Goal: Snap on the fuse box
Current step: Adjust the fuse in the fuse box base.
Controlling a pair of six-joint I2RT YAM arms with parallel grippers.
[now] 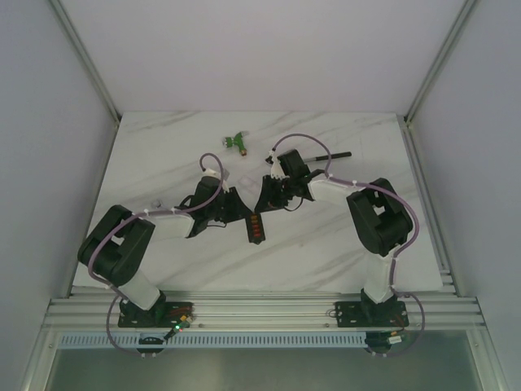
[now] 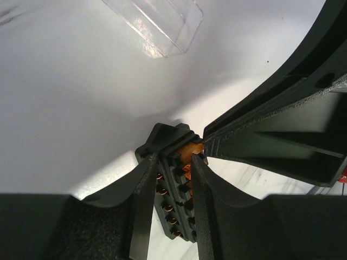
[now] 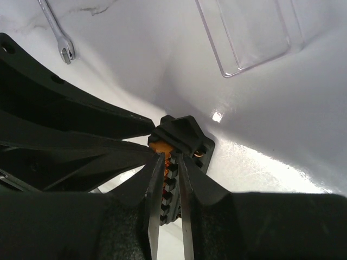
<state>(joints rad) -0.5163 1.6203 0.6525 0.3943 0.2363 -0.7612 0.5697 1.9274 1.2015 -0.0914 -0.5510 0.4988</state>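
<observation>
1. a small black rectangular plastic fuse box [image 1: 256, 228] with a row of red-orange fuses along its middle lies on the white marbled table [image 1: 358, 244], near the centre, between the two arms.
2. the left gripper [image 2: 173, 208] straddles the fuse box in the left wrist view. its two black fingers [image 2: 142, 200] are still partly open over the box and closing, so it is not yet clenched on the fuse box.
3. the right gripper [image 3: 169, 189] meets the same box from the opposite side, at its far end.
4. the right gripper's fingers [image 3: 190, 189] stand only narrowly apart over the ribbed middle and an orange fuse. i cannot tell whether they pinch anything.
5. in the left wrist view one right finger [image 2: 271, 135] comes in from the right, and its tip touches the orange fuse at the box's end.
6. from above, the left gripper [image 1: 241, 210] and the right gripper [image 1: 264, 204] converge just above the box's far end, forming a v.
7. a small clear plastic rectangular lid [image 3: 246, 32] lies on the table beyond the fuse box, apart from it. it also shows at the top of the left wrist view [image 2: 157, 21].
8. a silver metal wrench [image 3: 58, 32] lies farther off, in the top left of the right wrist view.
9. a small green plastic piece [image 1: 238, 143] and a slender black tool [image 1: 324, 155] lie towards the far side of the table.
</observation>
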